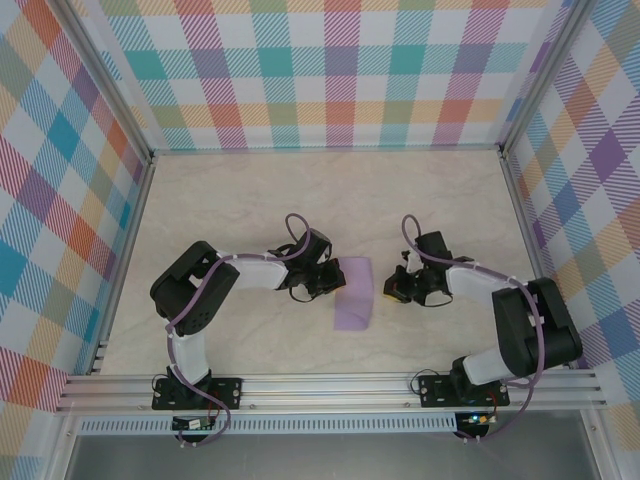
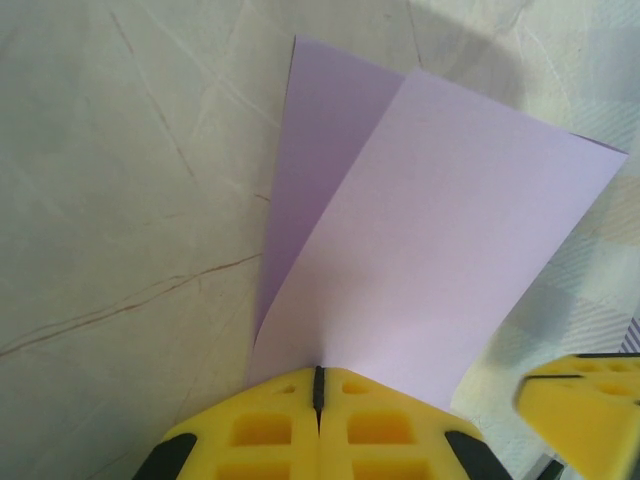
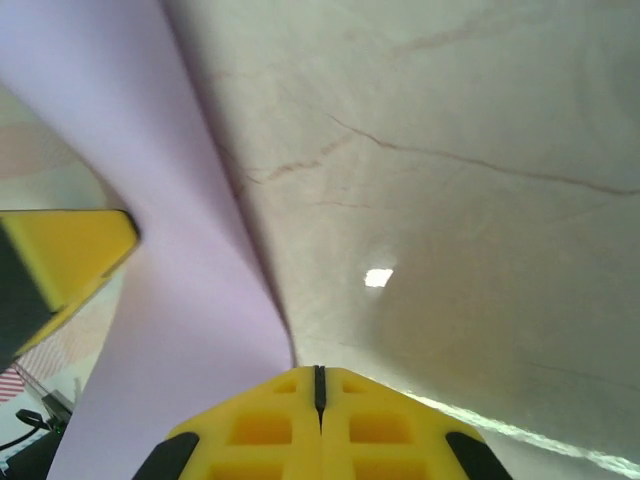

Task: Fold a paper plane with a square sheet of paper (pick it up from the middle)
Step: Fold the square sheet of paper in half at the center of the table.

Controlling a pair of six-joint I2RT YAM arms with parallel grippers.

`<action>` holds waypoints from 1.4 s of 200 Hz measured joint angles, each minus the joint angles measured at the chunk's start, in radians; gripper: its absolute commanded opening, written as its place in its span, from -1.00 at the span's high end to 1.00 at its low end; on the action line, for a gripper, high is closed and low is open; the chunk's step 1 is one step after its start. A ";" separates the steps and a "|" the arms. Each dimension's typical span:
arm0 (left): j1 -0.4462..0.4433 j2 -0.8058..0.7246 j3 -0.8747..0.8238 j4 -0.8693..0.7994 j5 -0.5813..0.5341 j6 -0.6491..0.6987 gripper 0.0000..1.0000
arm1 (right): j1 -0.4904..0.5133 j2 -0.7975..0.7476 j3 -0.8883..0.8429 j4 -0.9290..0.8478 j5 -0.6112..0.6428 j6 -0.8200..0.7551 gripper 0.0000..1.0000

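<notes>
1. Centre table: the lilac square sheet of paper (image 1: 353, 293) lies on the pale marbled table (image 1: 250, 200), a little nearer than the middle. From above it shows as a narrow oblong running near to far.
2. The left gripper (image 1: 330, 285) sits at the sheet's left edge. The right gripper (image 1: 388, 291) sits just off its right edge, so the paper lies between the two.
3. Left wrist view: the yellow fingers (image 2: 270, 430) are pressed together, their seam a thin dark line, and nothing is pinched in it. The paper fans out directly ahead of the tips in two layers, a paler upper flap raised over a darker one beneath. Its near edge runs behind the fingertips; whether they touch it cannot be told.
4. In that same view a yellow finger of the right gripper (image 2: 585, 400) shows close beside the sheet's right edge.
5. Right wrist view: these fingers (image 3: 380, 430) are also fully closed, with nothing between them. The paper sweeps down the left of the picture and its edge reaches the fingertips; contact cannot be told. A finger of the left gripper (image 3: 60, 250) shows on the sheet's far side.
</notes>
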 measured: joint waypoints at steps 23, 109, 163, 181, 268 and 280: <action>0.000 0.000 0.000 0.000 0.000 0.000 1.00 | 0.029 0.021 0.065 0.030 -0.029 0.001 1.00; -0.002 0.000 0.001 -0.005 -0.007 0.000 1.00 | 0.082 0.277 0.131 0.218 -0.111 0.004 1.00; -0.005 0.001 -0.006 0.002 -0.014 0.000 1.00 | 0.002 0.269 0.076 0.261 -0.119 -0.003 1.00; -0.005 0.001 -0.007 0.006 -0.014 0.000 1.00 | -0.023 0.259 0.073 0.257 -0.106 -0.003 1.00; -0.005 0.001 -0.006 0.005 -0.014 0.000 1.00 | 0.061 0.257 0.122 0.269 -0.070 -0.003 1.00; -0.005 0.001 -0.006 0.005 -0.014 0.000 1.00 | 0.063 0.290 0.142 0.269 -0.070 -0.003 1.00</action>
